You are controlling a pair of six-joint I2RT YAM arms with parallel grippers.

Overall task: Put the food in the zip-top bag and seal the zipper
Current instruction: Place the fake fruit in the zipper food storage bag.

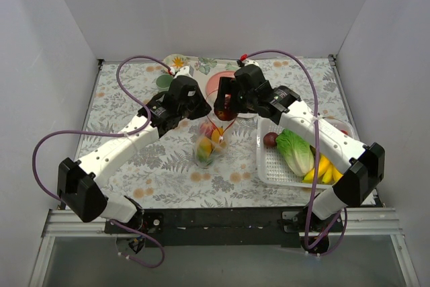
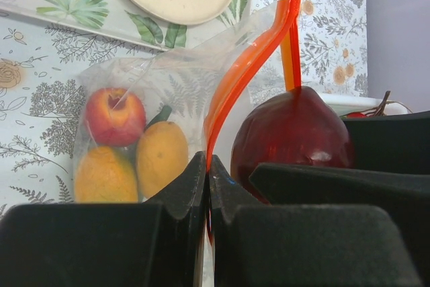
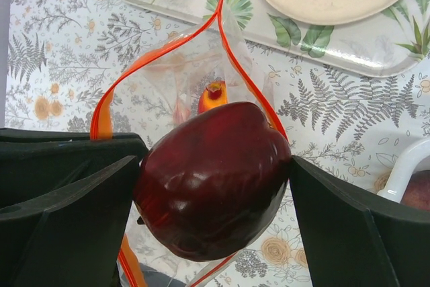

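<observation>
1. Left gripper (image 2: 207, 166) pinched closed on the zipper (image 2: 242, 72) of the bag (image 2: 175, 65).
2. Right gripper (image 3: 215, 162) opens around a dark red apple (image 3: 208, 199) over the open bag mouth, at the bag's 12 o'clock.
3. Other fruits (image 2: 161, 158) inside the bag.

Setting: robotics laboratory test cell. Evidence: plain white panel walls (image 1: 40, 65) on three sides; left arm (image 1: 114, 149) and right arm (image 1: 329, 139) bolted to an aluminium rail (image 1: 67, 226); loose purple cable (image 1: 118, 75); tabletop (image 1: 168, 179) under botanical-print cloth; toy lettuce (image 1: 295, 152) in a white basket (image 1: 272, 166).
</observation>
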